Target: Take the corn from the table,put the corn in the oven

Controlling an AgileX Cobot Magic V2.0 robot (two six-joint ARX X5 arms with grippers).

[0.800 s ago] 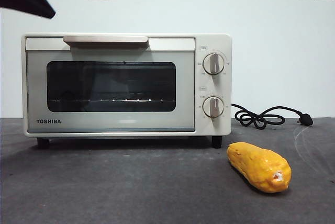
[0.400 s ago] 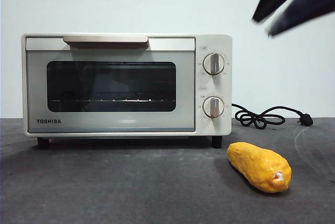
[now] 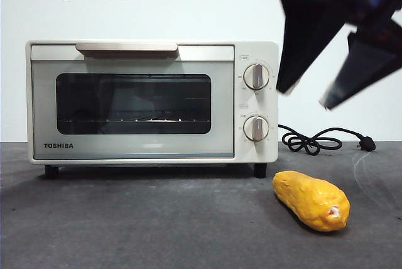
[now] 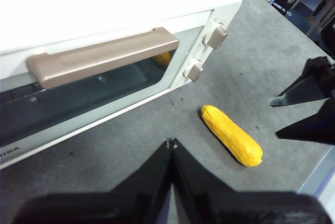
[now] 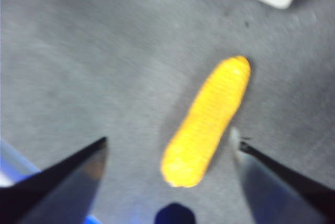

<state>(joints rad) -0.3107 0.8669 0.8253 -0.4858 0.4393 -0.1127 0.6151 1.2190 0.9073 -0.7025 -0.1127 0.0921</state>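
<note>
Jaws of the right end effector (image 3: pixel 308 98) stand wide apart, hanging in the air above the corn (image 3: pixel 311 200), empty. In the right wrist view the corn (image 5: pixel 207 116) shows between the two spread jaws, on the tabletop (image 5: pixel 94 56) below them. It lies on the tabletop (image 3: pixel 138 225) in front of the oven's (image 3: pixel 151 100) knob side, pale stub end toward the front. The oven door is closed. The left end effector (image 4: pixel 171 143), jaws pressed together and empty, waits above the tabletop before the oven door.
</note>
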